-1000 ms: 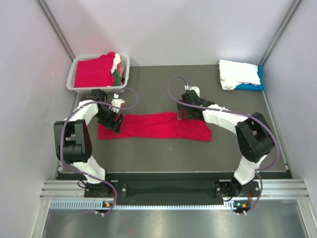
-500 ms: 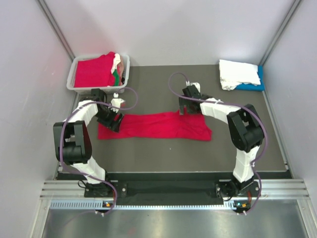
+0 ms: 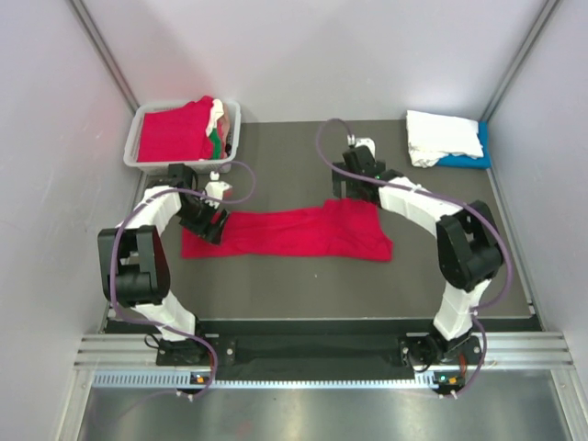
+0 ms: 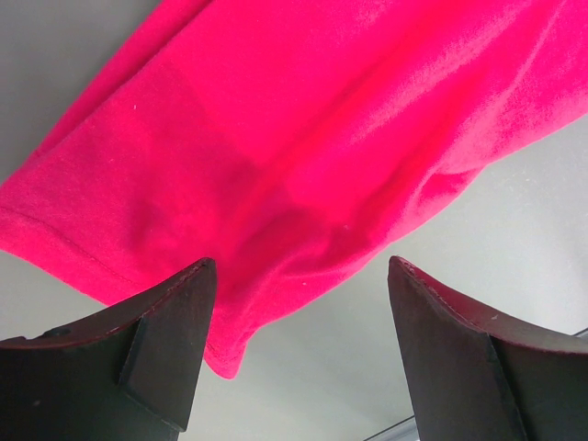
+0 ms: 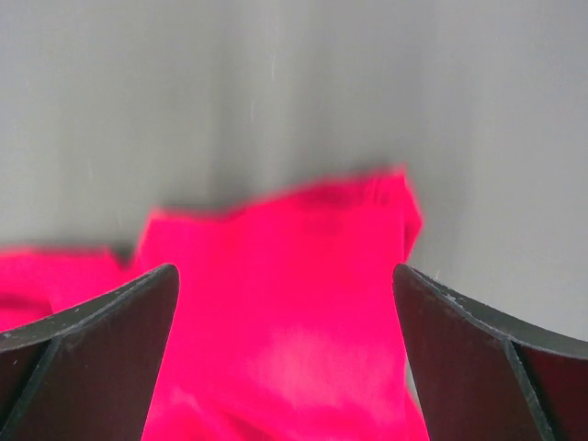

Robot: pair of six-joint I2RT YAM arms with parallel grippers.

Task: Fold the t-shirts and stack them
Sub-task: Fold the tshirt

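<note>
Left hand (image 3: 211, 224): spread, over shirt (image 3: 294, 234) 9 o'clock end
Right hand (image 3: 355, 191): spread, at 12 o'clock edge
Shirt axis: 9-to-3

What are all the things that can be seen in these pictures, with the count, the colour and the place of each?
red t-shirt: 1, bright red, lying in a long strip on the middle of the table
tub: 1, pale plastic, far left corner
cloth in the tub: count unclear, mostly red, a little white and green at its right side
white t-shirt: at least 1, white, far right corner, on top of the blue one
blue t-shirt: 1 showing, blue, under the white one
table: 1, dark grey top
left gripper: 1, black fingers, open, over the left end of the red t-shirt
right gripper: 1, black fingers, open, over the far edge of the red t-shirt
</note>
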